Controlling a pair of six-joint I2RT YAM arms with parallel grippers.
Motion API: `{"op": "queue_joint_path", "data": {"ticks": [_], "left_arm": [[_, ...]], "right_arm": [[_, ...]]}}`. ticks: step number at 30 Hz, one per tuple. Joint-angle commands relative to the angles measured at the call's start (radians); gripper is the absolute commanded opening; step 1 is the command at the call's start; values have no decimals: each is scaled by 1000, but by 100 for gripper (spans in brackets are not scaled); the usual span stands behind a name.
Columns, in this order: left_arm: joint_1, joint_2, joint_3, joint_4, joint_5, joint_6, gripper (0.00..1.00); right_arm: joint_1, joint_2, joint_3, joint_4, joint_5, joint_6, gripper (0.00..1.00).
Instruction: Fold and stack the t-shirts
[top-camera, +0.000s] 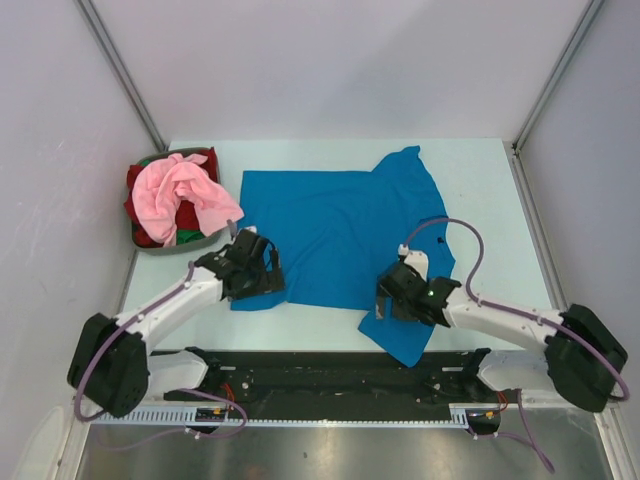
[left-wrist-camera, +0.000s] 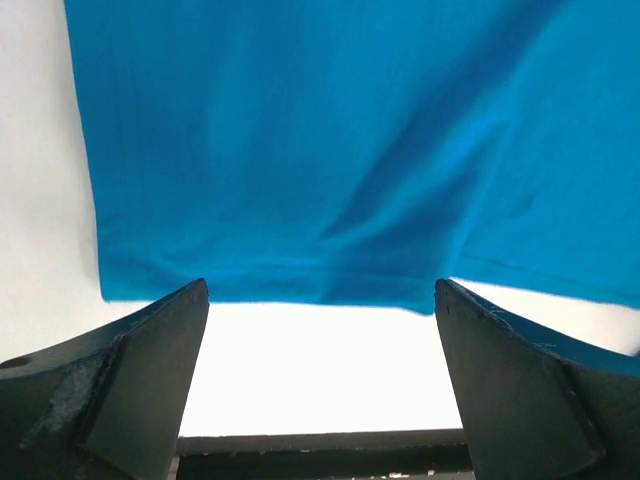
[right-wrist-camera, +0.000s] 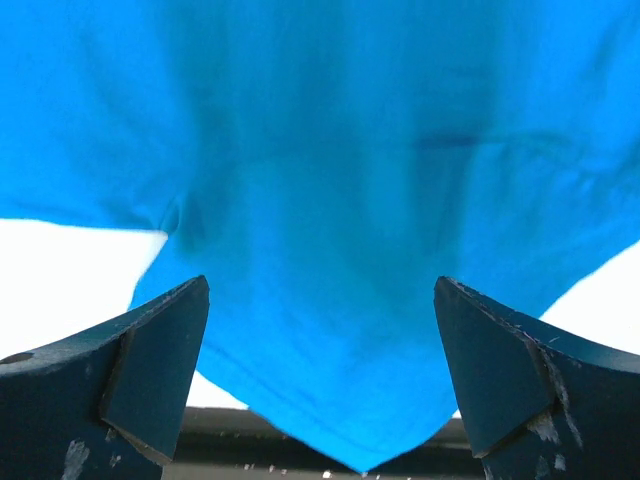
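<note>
The bright blue t-shirt lies spread flat on the white table, one sleeve at the back, one at the front right. My left gripper is open over its front left hem; in the left wrist view the gripper stands just at the hem of the blue cloth, with bare table between the fingers. My right gripper is open over the front sleeve; in the right wrist view the gripper straddles the blue sleeve tip. The pink shirt, the red shirt and a bit of green are piled in the basket.
The dark grey basket stands at the table's back left corner. The white table is bounded by pale walls left, right and behind. A black rail with the arm bases runs along the near edge.
</note>
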Motion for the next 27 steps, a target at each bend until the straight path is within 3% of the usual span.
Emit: {"op": "queue_joint_path", "data": {"ticks": [1, 9, 15, 20, 27], "left_arm": [[-12, -137, -68, -17, -17, -85, 100], [-11, -280, -180, -29, -20, -178, 100], [7, -280, -260, -26, -97, -283, 100], [63, -377, -326, -9, -121, -378, 100], [149, -311, -333, 55, -117, -341, 100]], "right_arm": [[51, -150, -56, -67, 69, 208, 100], [134, -414, -167, -220, 92, 419, 100], [180, -454, -181, -264, 104, 474, 100], [246, -465, -181, -253, 103, 506, 100], [315, -465, -179, -250, 117, 528, 100]]}}
